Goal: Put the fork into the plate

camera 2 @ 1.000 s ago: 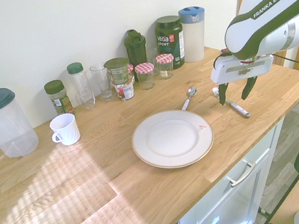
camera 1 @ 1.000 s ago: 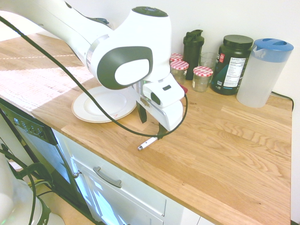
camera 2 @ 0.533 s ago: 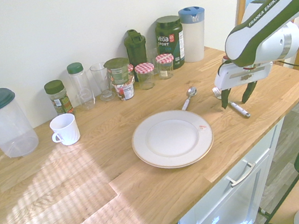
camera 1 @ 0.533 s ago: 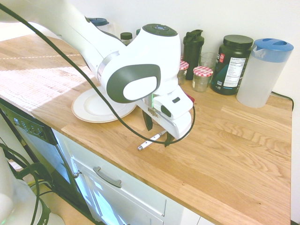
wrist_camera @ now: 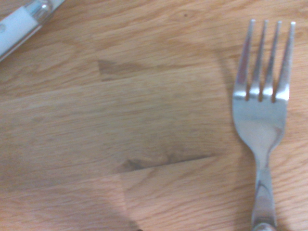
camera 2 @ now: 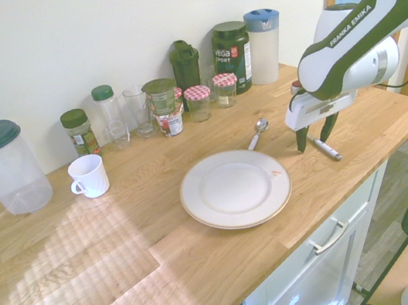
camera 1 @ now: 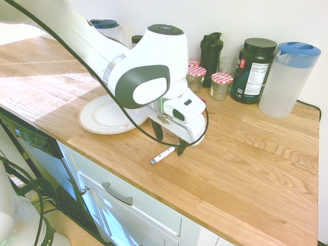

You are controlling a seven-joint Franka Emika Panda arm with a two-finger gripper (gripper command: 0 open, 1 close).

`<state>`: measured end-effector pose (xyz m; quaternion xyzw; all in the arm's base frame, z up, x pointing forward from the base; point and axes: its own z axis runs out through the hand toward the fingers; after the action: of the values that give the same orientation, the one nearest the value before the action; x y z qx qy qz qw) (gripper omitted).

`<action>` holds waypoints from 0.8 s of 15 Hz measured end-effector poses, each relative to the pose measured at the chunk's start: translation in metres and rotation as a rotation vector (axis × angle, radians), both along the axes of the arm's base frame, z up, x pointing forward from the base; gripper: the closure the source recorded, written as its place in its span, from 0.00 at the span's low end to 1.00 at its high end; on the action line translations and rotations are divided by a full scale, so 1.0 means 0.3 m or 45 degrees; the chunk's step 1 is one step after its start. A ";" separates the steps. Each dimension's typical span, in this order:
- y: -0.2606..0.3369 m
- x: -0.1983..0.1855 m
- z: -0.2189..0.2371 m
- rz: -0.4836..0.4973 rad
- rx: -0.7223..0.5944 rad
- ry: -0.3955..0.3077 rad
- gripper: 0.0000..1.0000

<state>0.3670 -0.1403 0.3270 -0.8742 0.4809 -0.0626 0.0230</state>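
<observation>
Right now the end effector (camera 2: 312, 137) hangs over the near right part of the wooden desk (camera 2: 86, 243), pointing straight down with its two dark fingers spread apart and the fork between them, not yet gripped. In the second exterior view the fingers stand on either side of the fork (camera 2: 320, 145), just above it; whether they touch it cannot be told. The fork lies flat on the desk near the front edge, its white handle angled toward that edge, and the arm hides its tines in both outside views. From the first exterior view only the handle end shows, poking out below the end effector (camera 1: 169, 142). The wrist view gives the metal tines (wrist_camera: 262, 91) sharply, four of them, resting on the wood grain, with a white-handled piece (wrist_camera: 21, 24) in the far corner of that picture.

The plate (camera 2: 235, 189) sits on the desk beside the fork, apart from it, with a small reddish mark near its rim. It is bare. A spoon (camera 2: 257, 132) lies between the plate and the row of jars along the wall, close to the end effector. Further along that wall stand a dark green tub (camera 2: 232, 57), a blue-lidded pitcher (camera 2: 263, 45) and a white mug (camera 2: 89, 175).
</observation>
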 end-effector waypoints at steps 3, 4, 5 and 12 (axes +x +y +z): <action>0.023 0.007 -0.001 0.014 -0.002 0.006 1.00; 0.023 0.007 -0.001 0.012 -0.001 0.006 1.00; 0.021 0.006 -0.001 0.010 0.001 0.006 1.00; 0.004 -0.001 -0.002 -0.008 0.012 0.020 1.00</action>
<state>0.3666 -0.1390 0.3263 -0.8730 0.4843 -0.0537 0.0232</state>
